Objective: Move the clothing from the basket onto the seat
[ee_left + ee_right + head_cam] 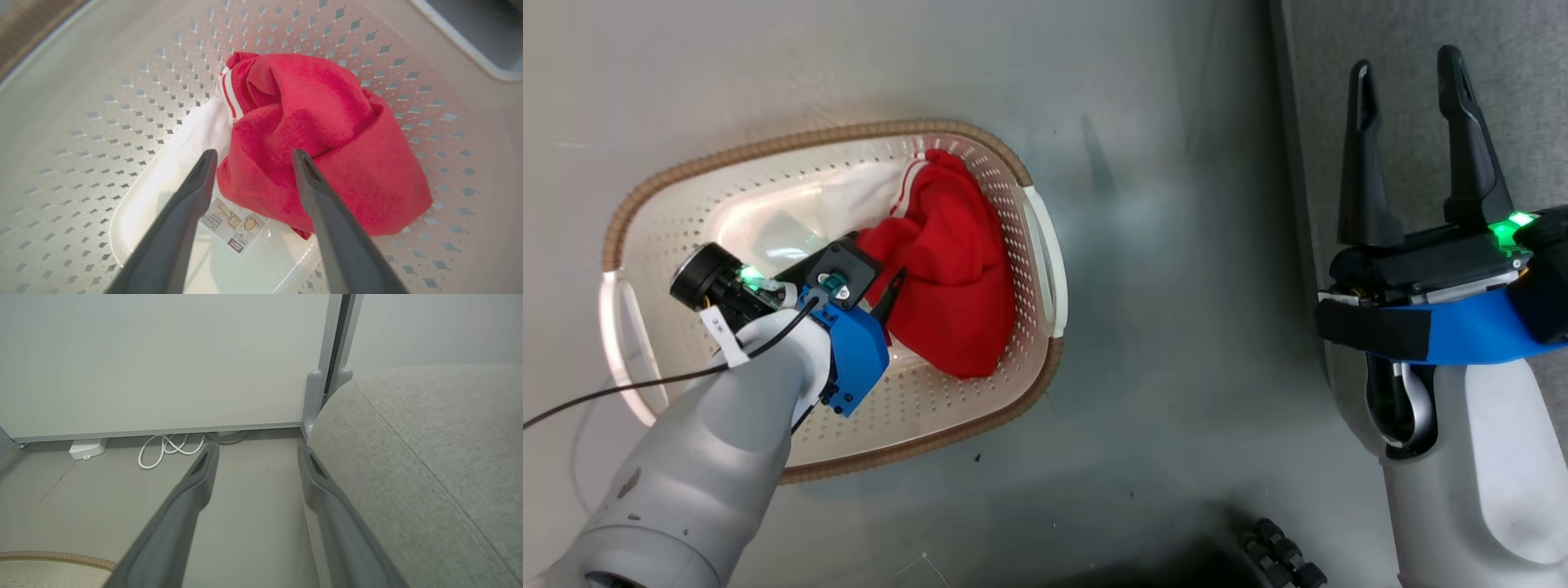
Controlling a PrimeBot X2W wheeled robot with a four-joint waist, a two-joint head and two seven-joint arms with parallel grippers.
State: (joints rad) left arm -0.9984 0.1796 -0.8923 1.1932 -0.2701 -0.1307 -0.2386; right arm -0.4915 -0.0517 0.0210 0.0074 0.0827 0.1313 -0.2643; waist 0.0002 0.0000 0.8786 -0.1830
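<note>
The basket stands on the grey floor, its perforated wall curving round. Inside lies the clothing, a bunched red garment with white stripes and a white part spread to its left. My left gripper is down in the basket, open, its two fingers straddling the near edge of the red fabric without closing on it. My right gripper is open and empty, held beside the edge of the grey seat, whose rounded corner and seam show on the right.
A sticker label lies on the basket floor under the left fingers. A white coiled cable and a white adapter lie by the wall. A grey post stands behind the seat. A black cable trails from my left arm.
</note>
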